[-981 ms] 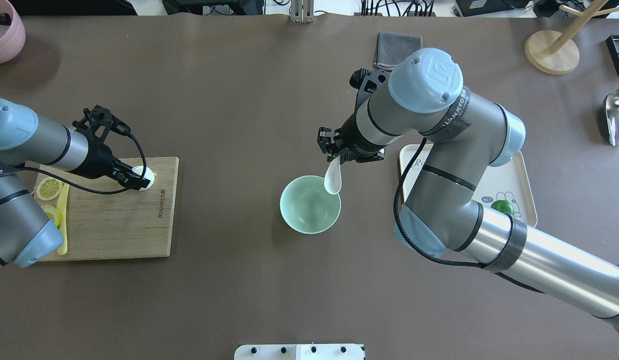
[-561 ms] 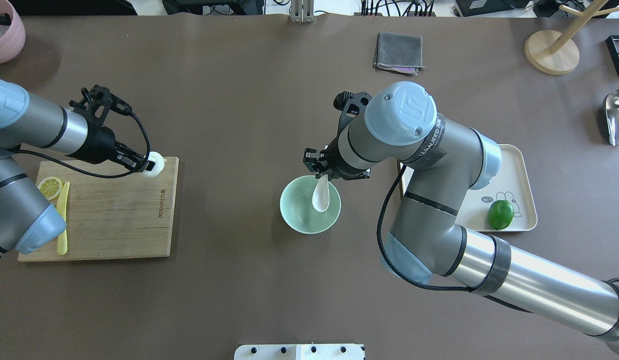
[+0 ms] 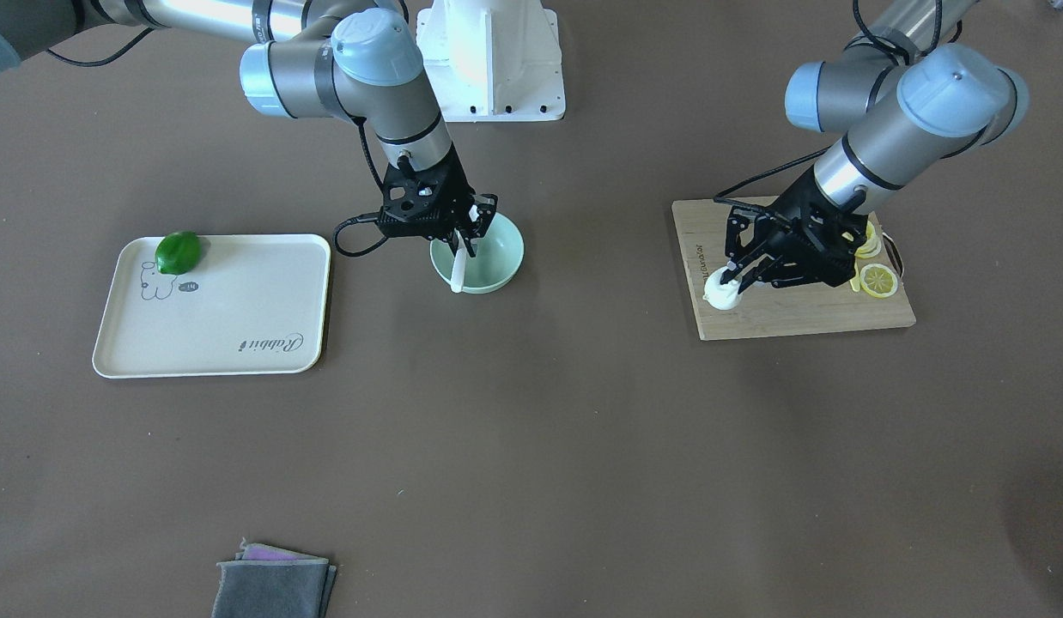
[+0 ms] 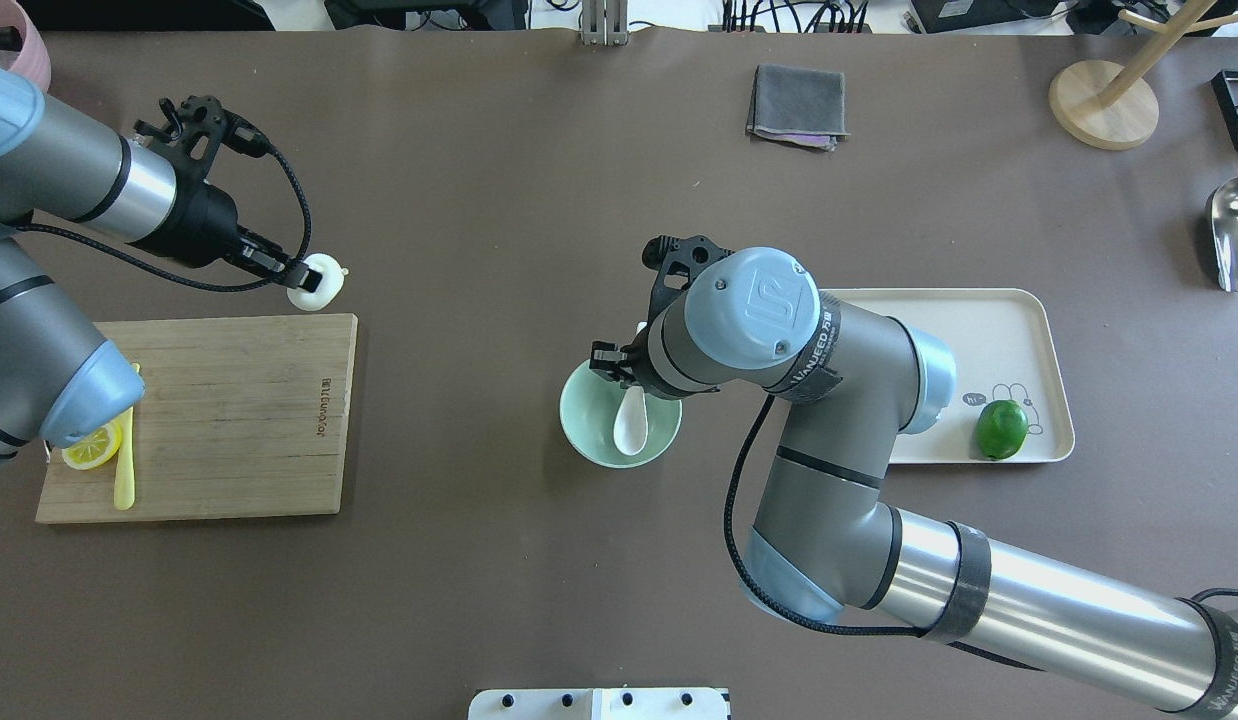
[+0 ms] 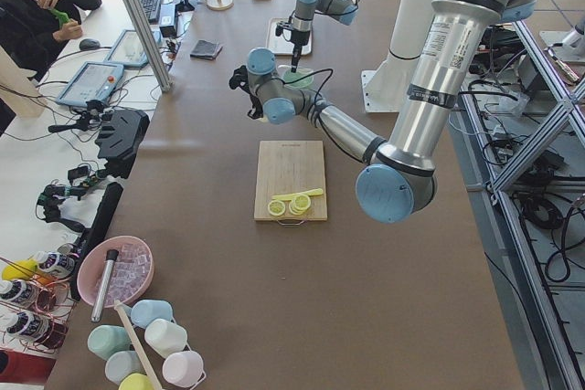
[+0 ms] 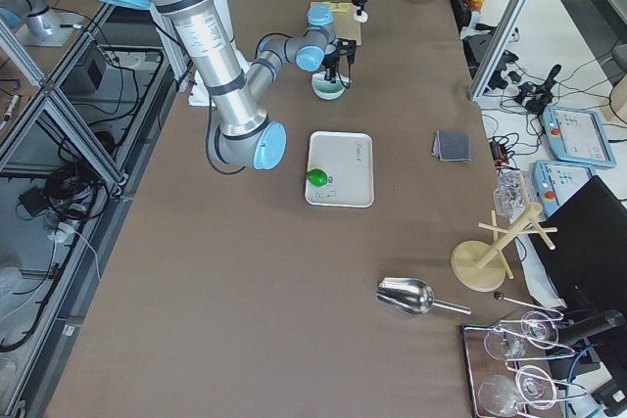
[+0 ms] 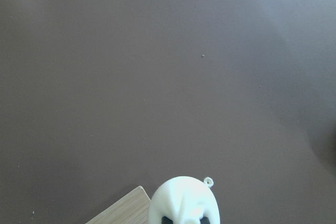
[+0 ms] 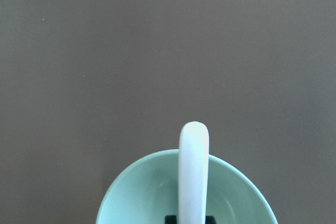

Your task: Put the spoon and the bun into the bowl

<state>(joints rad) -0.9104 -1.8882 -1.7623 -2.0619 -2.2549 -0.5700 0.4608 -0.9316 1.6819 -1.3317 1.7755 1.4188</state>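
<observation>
The pale mint-green bowl (image 4: pixel 589 440) stands mid-table. My right gripper (image 4: pixel 629 372) hangs over its far rim, shut on the white spoon (image 4: pixel 630 424), whose scoop hangs down inside the bowl. In the front view the spoon (image 3: pixel 457 273) hangs from the gripper (image 3: pixel 464 232) over the bowl (image 3: pixel 497 262). In the right wrist view the spoon (image 8: pixel 193 177) is held over the bowl (image 8: pixel 131 203). My left gripper (image 4: pixel 297 275) is shut on the white pleated bun (image 4: pixel 319 283), held in the air just past the cutting board's far corner. The bun also shows in the left wrist view (image 7: pixel 184 200).
The wooden cutting board (image 4: pixel 229 420) carries lemon slices (image 4: pixel 89 447) and a yellow stick (image 4: pixel 125 470). A cream tray (image 4: pixel 1009 340) with a green fruit (image 4: pixel 1001 428) lies right of the bowl. A grey cloth (image 4: pixel 797 105), wooden stand (image 4: pixel 1104 100) and metal scoop (image 4: pixel 1234 230) sit at the far side.
My left gripper has lifted the bun off the board and carried it past the board's far edge. My right gripper has moved over the bowl, and the spoon's scoop now hangs inside it.
</observation>
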